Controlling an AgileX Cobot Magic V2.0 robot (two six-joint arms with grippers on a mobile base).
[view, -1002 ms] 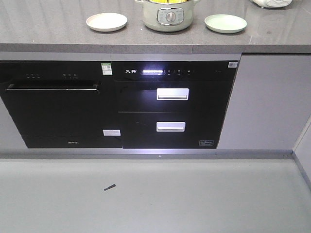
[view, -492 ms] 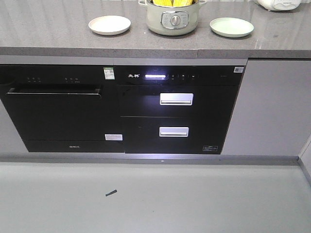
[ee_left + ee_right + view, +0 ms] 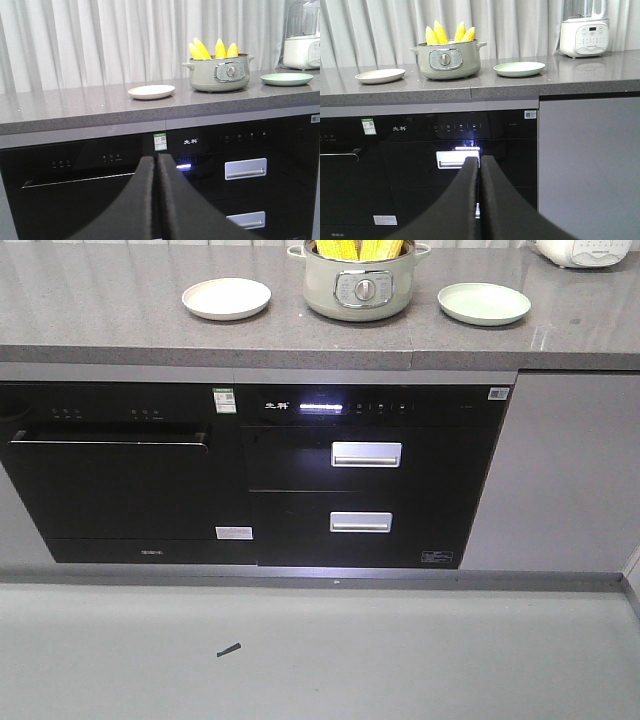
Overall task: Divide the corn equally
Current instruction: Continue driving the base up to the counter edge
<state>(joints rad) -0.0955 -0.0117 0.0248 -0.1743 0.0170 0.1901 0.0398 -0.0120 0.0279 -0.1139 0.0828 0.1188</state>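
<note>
Several yellow cobs of corn [image 3: 212, 49] [image 3: 447, 32] stand upright in a pale green pot [image 3: 220, 75] [image 3: 360, 285] on the grey counter; the front view shows only the corn's [image 3: 360, 248] lower parts at the top edge. A white plate [image 3: 226, 298] [image 3: 151, 91] lies left of the pot and a green plate [image 3: 484, 303] [image 3: 519, 69] lies right of it; both are bare. My left gripper [image 3: 156, 157] and right gripper [image 3: 479, 159] are shut on nothing, low in front of the cabinets and well short of the counter.
Black built-in appliances [image 3: 350, 480] with silver drawer handles fill the cabinet front below the counter [image 3: 100, 310]. A white kitchen machine [image 3: 583, 35] stands at the counter's far right. A small dark scrap [image 3: 228, 650] lies on the grey floor.
In the front view the counter and cabinets have slid downward and slightly right, bringing more of the pot and the corn into frame.
</note>
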